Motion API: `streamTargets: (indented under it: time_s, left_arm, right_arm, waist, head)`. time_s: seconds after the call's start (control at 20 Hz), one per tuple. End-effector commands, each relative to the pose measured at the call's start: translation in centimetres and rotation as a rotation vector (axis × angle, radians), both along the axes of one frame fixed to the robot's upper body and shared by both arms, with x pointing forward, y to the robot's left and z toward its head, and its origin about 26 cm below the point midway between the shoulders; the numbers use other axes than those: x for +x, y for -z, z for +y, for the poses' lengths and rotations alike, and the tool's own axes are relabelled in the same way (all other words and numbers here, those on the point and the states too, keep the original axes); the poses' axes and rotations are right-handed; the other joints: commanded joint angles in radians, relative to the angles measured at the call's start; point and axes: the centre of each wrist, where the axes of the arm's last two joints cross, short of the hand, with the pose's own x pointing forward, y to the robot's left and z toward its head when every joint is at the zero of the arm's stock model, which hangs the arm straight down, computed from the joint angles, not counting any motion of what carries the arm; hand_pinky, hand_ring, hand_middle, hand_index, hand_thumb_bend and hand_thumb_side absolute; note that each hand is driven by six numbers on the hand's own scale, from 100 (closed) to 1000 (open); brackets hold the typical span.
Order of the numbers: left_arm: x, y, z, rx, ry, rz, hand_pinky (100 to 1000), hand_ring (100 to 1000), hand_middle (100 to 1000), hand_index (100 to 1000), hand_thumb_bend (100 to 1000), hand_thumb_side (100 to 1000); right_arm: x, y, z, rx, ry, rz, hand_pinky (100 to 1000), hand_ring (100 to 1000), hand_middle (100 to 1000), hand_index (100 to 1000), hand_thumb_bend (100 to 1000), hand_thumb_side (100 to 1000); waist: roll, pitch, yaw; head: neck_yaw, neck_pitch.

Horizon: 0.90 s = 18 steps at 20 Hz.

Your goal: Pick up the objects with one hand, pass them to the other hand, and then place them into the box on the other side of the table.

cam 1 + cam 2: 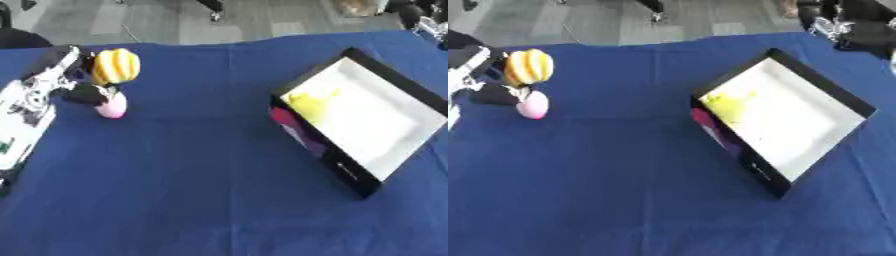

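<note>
Two small things show at my left, at the far left part of the blue cloth [201,190] that covers the table: a yellow ball with orange stripes [116,66] and a pink egg-shaped thing [112,107] just below it. My left arm, white and silver with black parts, comes in along the left edge, and my left hand [86,93] holds the striped ball above the pink thing. Its dark fingers reach between them, passing above the pink thing and hiding its upper left side, with the striped ball just above and to the right of my fingers. How the fingers are curled round the ball I cannot tell, because the hand shows as one dark shape. The pink thing rests on the cloth; the ball is carried by my hand. Well apart from them, on the right half of the table, stands the box [411,87], a shallow black tray with a white inside, turned askew so one corner points toward me. A yellow thing [311,102] lies inside it near the left wall, and the outer left wall bears a pink and purple print. Black parts of my right arm show at the upper right corner, but its hand cannot be made out.
</note>
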Motion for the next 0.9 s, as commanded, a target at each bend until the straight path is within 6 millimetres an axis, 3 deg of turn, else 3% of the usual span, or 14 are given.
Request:
streamTargets:
  time_s: [0.05,0.9]
  left_arm:
    - [0.0,-0.3,-0.8,-0.002,0.007,-0.054,753,716,495,527,100,108]
    - [-0.9,2.3,-4.7,-0.143,0.045,-0.177,756,716,478,526,100,191]
  right_arm:
    - [0.3,-0.9,0.5,-0.045,-0.024,-0.031,1000,1000,1000,1000,100,307]
    - [1.9,-0.6,4.3,-0.198,-0.154,-0.078,1000,1000,1000,1000,100,244]
  waist:
    - [-0.016,-0.030,0.005]
    - [-0.033,-0.007,0.043]
  head:
    - [-0.016,-0.002]
    - [-0.051,-0.002]
